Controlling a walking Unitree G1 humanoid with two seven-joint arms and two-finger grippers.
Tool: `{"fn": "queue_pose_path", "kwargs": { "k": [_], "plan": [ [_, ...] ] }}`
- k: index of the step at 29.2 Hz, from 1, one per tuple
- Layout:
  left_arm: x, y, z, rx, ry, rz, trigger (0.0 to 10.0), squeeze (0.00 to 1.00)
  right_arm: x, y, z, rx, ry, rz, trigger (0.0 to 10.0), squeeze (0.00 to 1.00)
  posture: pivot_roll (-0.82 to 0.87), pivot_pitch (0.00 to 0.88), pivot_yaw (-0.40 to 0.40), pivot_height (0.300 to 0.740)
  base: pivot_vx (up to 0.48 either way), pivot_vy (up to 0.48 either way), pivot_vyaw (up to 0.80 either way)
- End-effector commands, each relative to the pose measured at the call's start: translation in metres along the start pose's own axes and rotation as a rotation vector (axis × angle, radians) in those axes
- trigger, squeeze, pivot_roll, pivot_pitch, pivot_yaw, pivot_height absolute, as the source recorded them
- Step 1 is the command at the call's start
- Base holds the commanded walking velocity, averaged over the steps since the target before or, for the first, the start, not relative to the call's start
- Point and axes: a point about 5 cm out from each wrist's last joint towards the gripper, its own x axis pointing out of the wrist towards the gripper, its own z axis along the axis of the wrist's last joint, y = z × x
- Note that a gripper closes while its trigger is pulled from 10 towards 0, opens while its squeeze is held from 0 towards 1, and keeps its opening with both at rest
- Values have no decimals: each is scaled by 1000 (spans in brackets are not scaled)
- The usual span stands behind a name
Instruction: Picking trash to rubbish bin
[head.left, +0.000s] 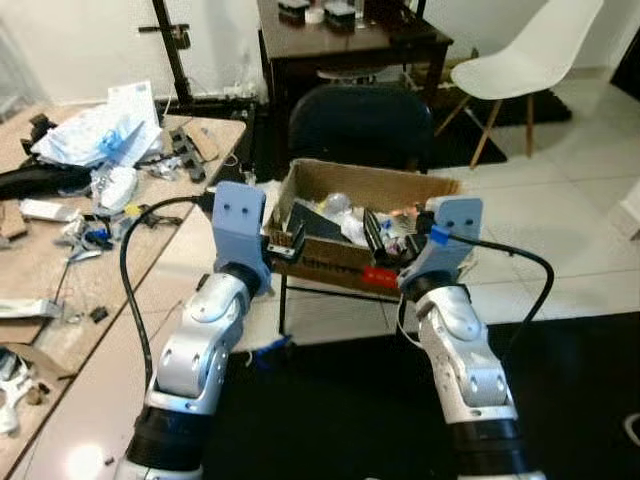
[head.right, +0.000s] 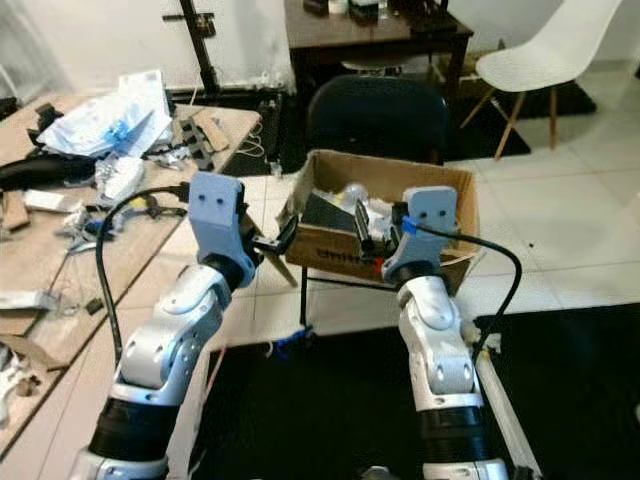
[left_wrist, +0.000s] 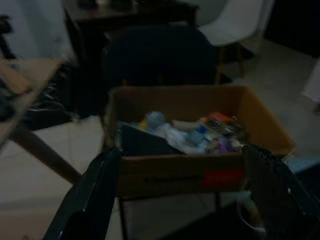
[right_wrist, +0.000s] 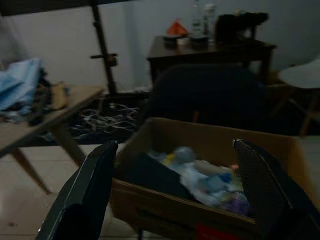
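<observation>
A cardboard box (head.left: 330, 264) serves as the bin and stands on a thin black frame before a black chair. Crumpled wrappers and bottles (head.left: 350, 222) lie inside it, along with a dark flat piece. My left gripper (head.left: 284, 243) is raised at the box's near left corner, open and empty. My right gripper (head.left: 390, 246) hovers at the near wall further right, also open and empty. In the left wrist view the two black fingers (left_wrist: 90, 200) frame the box (left_wrist: 175, 175). The right wrist view shows the box (right_wrist: 165, 205) between spread fingers (right_wrist: 85, 195).
A wooden table (head.left: 150, 262) on my left is littered with blue-white plastic bags (head.left: 100, 130), paper scraps and cables. Behind the box are a black chair (head.left: 360, 125), a dark desk (head.left: 340, 45) and a white chair (head.left: 530, 50). A black mat (head.left: 330, 400) covers the floor below my arms.
</observation>
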Motion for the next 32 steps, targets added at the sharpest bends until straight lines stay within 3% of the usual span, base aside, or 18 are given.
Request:
{"fn": "queue_pose_path", "kwargs": {
  "k": [1, 21, 23, 32],
  "plan": [
    [-1, 3, -3, 21, 24, 6, 10000, 0, -2, 2, -2, 11, 9, 2, 10000, 0, 31, 139, 32, 740, 0, 0, 0],
    [1, 9, -5, 27, 34, 48, 10000, 0, -1, 1, -3, -5, 22, 2, 10000, 0, 27, 134, 33, 740, 0, 0, 0],
    [1, 11, -5, 32, 40, 72, 10000, 0, 0, 1, -4, -57, 37, 15, 10000, 0, 27, 134, 33, 740, 0, 0, 800],
    [1, 22, -8, 51, 42, 172, 10000, 0, 1, 3, -4, -82, 41, 38, 10000, 0, 18, 125, 24, 740, 0, 0, 800]
  ]
}}
